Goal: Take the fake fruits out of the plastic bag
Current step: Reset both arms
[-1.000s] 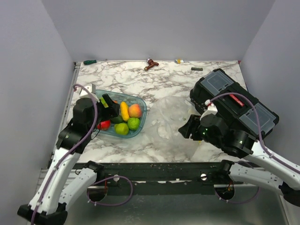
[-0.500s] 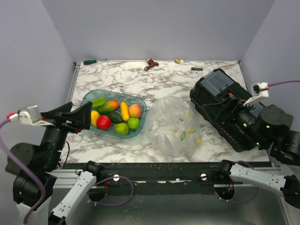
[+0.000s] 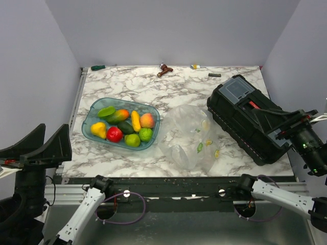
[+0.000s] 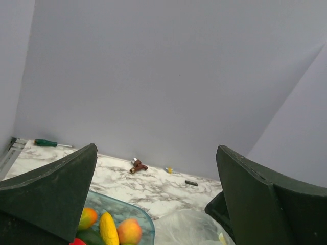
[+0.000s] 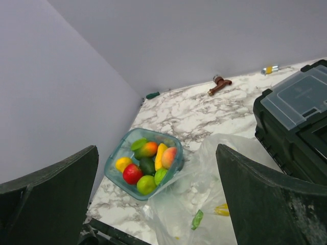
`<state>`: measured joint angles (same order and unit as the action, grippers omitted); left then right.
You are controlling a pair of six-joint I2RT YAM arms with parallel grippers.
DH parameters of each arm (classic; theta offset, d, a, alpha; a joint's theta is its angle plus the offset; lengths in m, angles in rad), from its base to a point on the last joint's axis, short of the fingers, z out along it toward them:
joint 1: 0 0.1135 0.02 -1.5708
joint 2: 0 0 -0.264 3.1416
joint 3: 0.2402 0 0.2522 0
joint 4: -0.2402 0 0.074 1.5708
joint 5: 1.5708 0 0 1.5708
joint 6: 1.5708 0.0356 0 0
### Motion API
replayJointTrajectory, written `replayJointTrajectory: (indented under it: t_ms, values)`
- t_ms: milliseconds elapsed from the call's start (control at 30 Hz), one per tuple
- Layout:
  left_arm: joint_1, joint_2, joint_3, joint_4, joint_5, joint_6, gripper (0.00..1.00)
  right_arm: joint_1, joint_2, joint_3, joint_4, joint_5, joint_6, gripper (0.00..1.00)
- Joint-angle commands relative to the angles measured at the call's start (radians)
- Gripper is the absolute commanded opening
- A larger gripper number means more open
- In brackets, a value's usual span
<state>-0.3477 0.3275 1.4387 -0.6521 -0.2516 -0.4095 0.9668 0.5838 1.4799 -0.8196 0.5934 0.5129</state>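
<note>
Top external view: both arms are raised at the near table edge, left gripper and right gripper spread wide, holding nothing. The fake fruits lie in the teal tray; the crumpled plastic bag sits just right of the tray, before a black toolbox

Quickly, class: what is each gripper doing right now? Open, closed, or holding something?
The left gripper is open and holds nothing.
The right gripper is open and holds nothing.
</note>
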Motion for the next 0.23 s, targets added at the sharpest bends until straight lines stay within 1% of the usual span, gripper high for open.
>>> replayJointTrajectory:
  t_ms: [0,67,133,200]
  values:
    - [0.006,-0.014,0.012,-0.018,-0.043,0.031,0.99,0.0,-0.044,-0.038,0.096,-0.007,-0.048,1.0]
    - [0.005,-0.016,0.011,-0.025,-0.043,0.031,0.99,0.0,-0.08,-0.087,0.154,-0.013,-0.049,1.0]
    - [0.005,-0.018,0.009,-0.032,-0.042,0.028,0.99,0.0,-0.111,-0.151,0.222,-0.064,-0.095,1.0]
    - [0.005,-0.017,0.007,-0.035,-0.041,0.022,0.99,0.0,-0.076,-0.118,0.167,-0.006,-0.046,1.0]
